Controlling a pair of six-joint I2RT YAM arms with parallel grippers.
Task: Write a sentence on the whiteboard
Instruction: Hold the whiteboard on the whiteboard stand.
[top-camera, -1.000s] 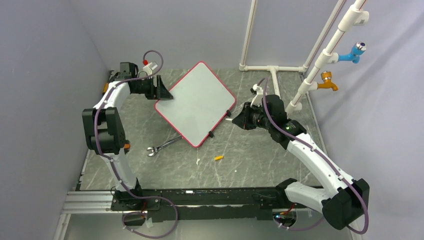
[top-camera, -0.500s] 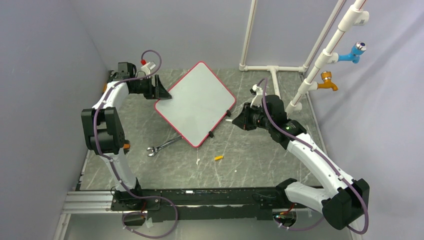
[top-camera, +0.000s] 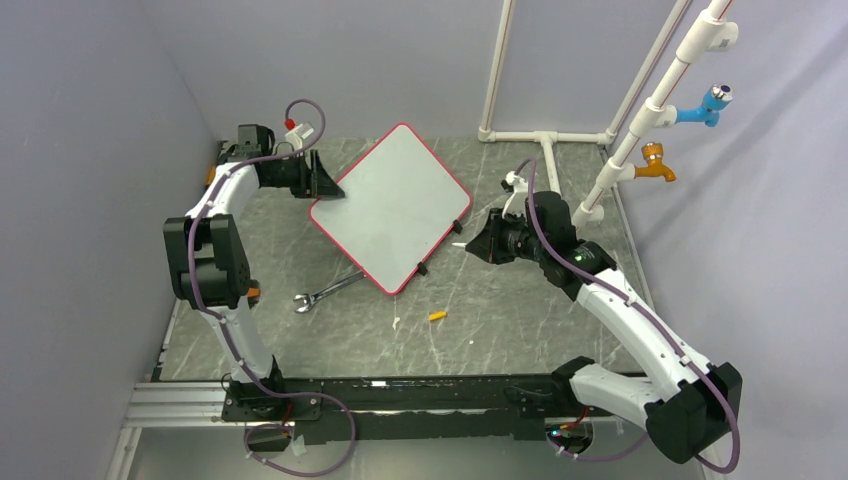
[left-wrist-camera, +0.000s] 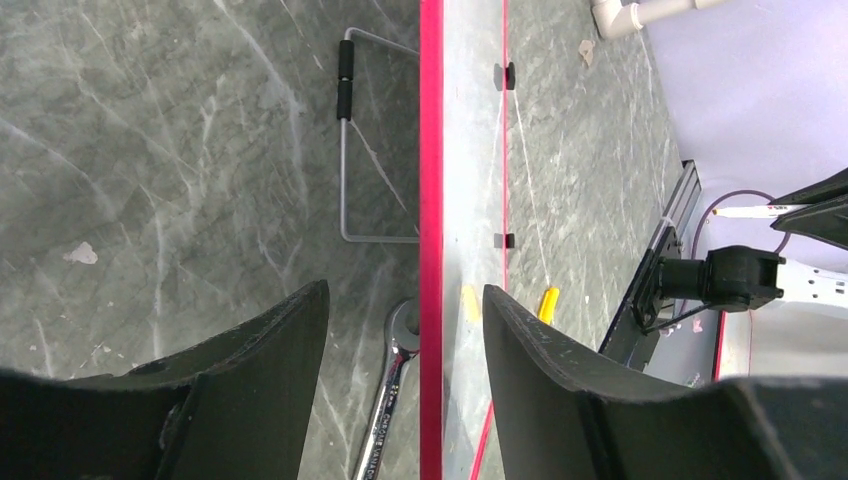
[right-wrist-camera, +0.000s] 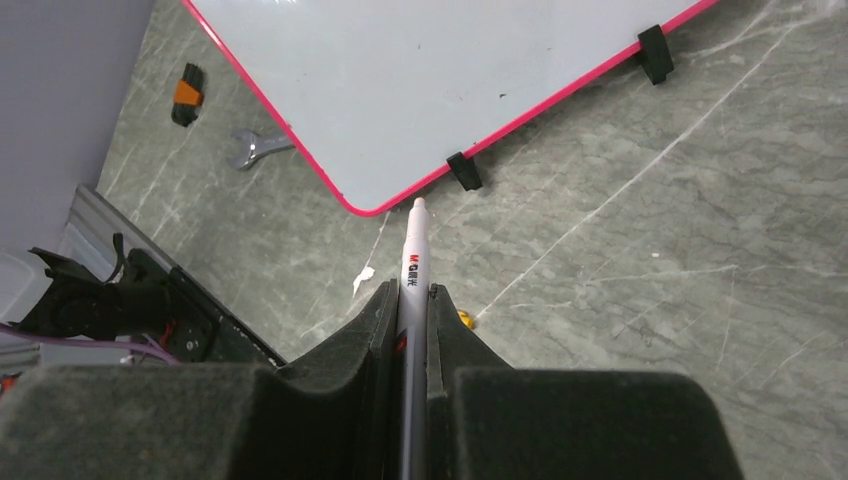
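**Top external.**
- Whiteboard (top-camera: 390, 205): propped up off the bench (top-camera: 520, 320), turned diamond-wise, lying between the two grippers. It has not moved over the last second.
- Left gripper (top-camera: 330, 190): at the board's left corner, same station as a second ago.
- Right gripper (top-camera: 468, 244): just off the board's right edge. Its arm has shifted only a touch, and the marker tip is no nearer the surface.
- Judgement: writing has not begun, and the step in hand is probably steadying the board.
- Wrench (top-camera: 325, 289) and orange cap (top-camera: 437, 316): loose on the bench, behind both grippers, toward the arm bases.

**Left wrist.**
- Left gripper (left-wrist-camera: 405, 290): jaws apart, nothing gripped. The whiteboard (left-wrist-camera: 470, 150), seen edge-on, runs between them with a gap on each side. Whether they are narrowing cannot be told from this picture.
- Shown only here: a wire stand (left-wrist-camera: 345, 150) beneath the board, ahead of the gripper.

**Right wrist.**
- Right gripper (right-wrist-camera: 410, 295): clamped on the marker (right-wrist-camera: 412, 262). The tip points at the whiteboard's (right-wrist-camera: 450, 80) rounded corner just ahead and is apart from it.
- Shown only here: the white face is blank but for one dark speck, with no sentence yet.
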